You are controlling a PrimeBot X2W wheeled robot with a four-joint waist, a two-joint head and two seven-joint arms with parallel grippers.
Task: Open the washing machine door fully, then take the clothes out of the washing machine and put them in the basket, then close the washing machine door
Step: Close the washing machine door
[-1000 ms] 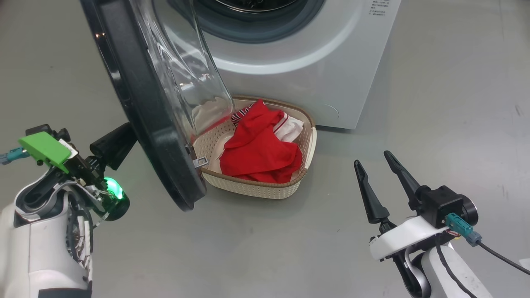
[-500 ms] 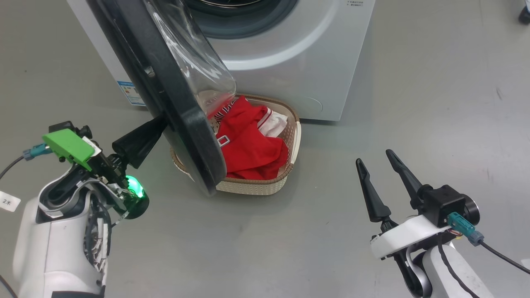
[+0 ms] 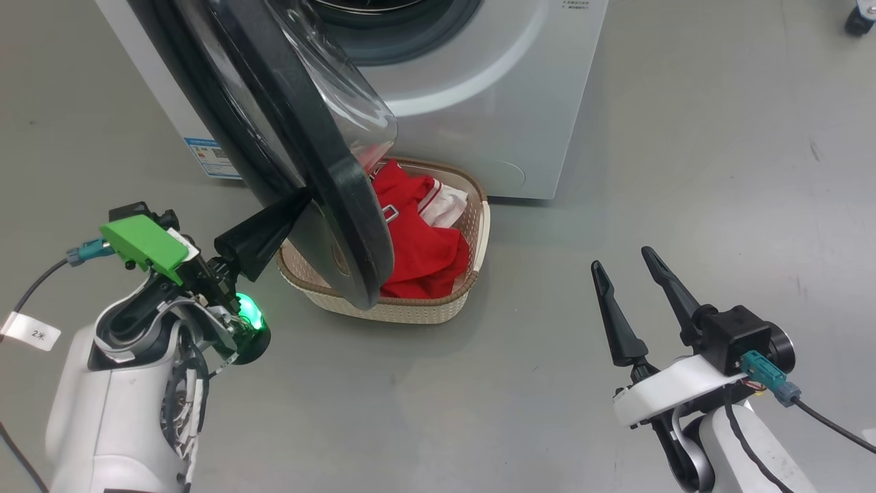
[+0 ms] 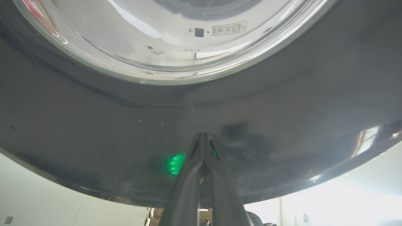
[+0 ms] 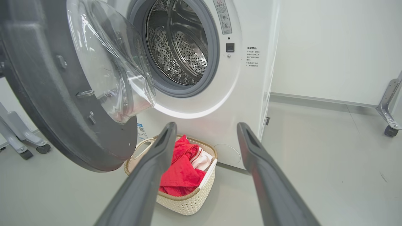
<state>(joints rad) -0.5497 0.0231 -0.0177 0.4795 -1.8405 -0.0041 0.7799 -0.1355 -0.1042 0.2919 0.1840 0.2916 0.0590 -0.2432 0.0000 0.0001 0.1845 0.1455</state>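
Grey floor (image 3: 479,383); end effectors: L (image 4: 203,136) together on door (image 4: 282,103), R (image 3: 619,257) apart; R-wrist shows drum (image 5: 185,47).

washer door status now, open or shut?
Open, partway: washing machine door angled off the front, drum exposed. Left end effector, shut, against its outer face.

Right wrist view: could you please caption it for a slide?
Open right tool faces the part-open washing machine door; red clothes in basket.

You are looking at bright red clothes (image 3: 417,250), white-striped trim at their one o'clock, in a cream perforated basket (image 3: 410,311) with a brown woven-look rim. The washing machine door (image 3: 342,198) is glossy black around clear glass; the washing machine (image 3: 493,89) is white, the floor (image 3: 684,171) grey.
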